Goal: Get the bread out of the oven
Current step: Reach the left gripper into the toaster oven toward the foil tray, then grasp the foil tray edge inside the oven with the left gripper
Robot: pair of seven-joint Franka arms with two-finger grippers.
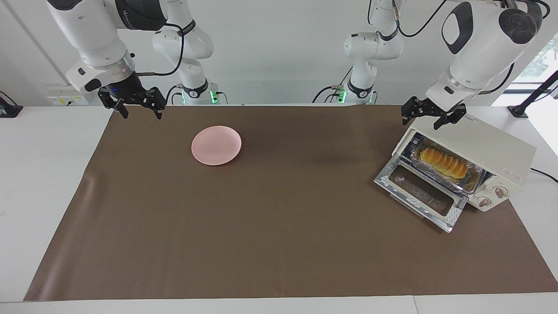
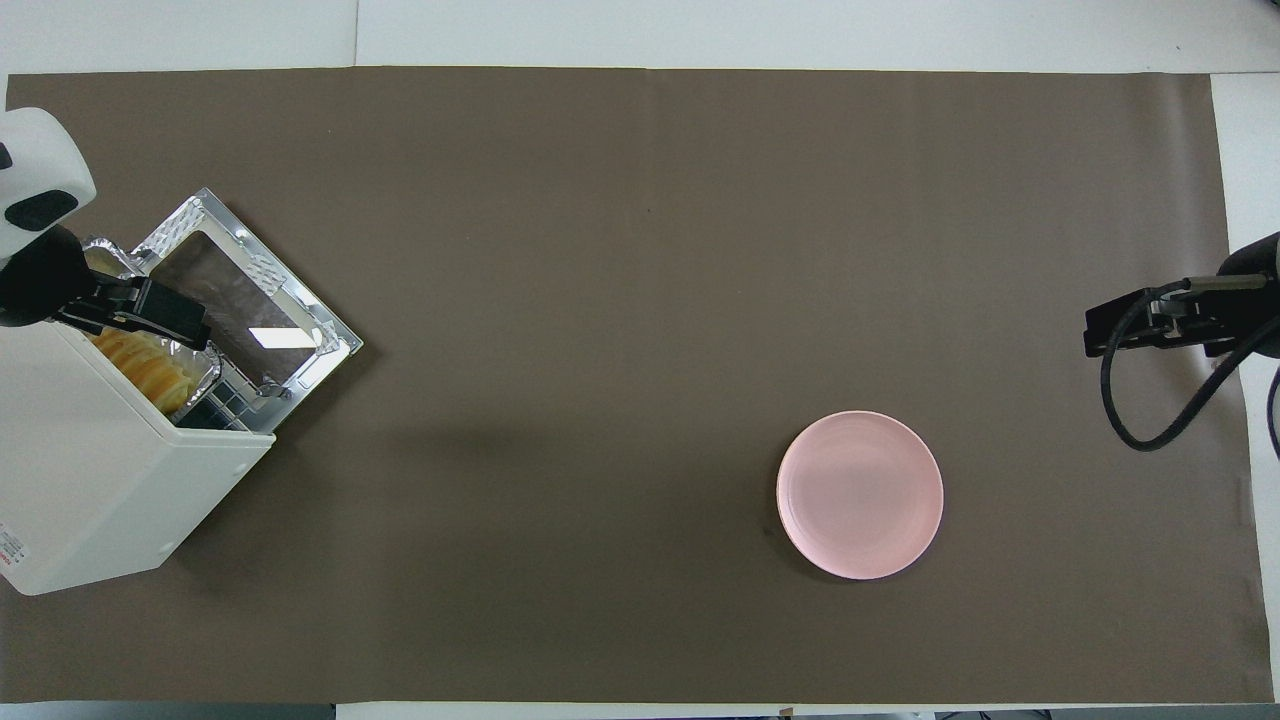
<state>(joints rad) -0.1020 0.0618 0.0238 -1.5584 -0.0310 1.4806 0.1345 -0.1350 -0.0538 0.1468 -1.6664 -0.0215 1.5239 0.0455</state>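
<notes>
**Door down, bread not yet lifted**

The oven sits at the left arm's end of the table with its glass door dropped flat onto the brown mat. Inside, the bread lies in a crinkled foil tray on the rack, so the opening step looks done and the taking-out has not begun. The loaf is untouched.

The left gripper hangs over the top edge of the oven at the corner closest to the robots, with its fingers spread wide and nothing between them. It is above the cabinet, not in the mouth, so it has yet to come round in front and reach in. The right gripper waits over the mat's edge at the right arm's end of the table, also spread wide and empty. The pink plate lies bare on the mat, nearer that arm and well apart from the oven; it seems the likely place for the loaf, though that is only a guess.

In the overhead view the left gripper covers part of the tray, and most of the bread's length shows beside the oven's roof. The right gripper is cut off at that view's edge. How deep the tray sits on the rack cannot be told.
</notes>
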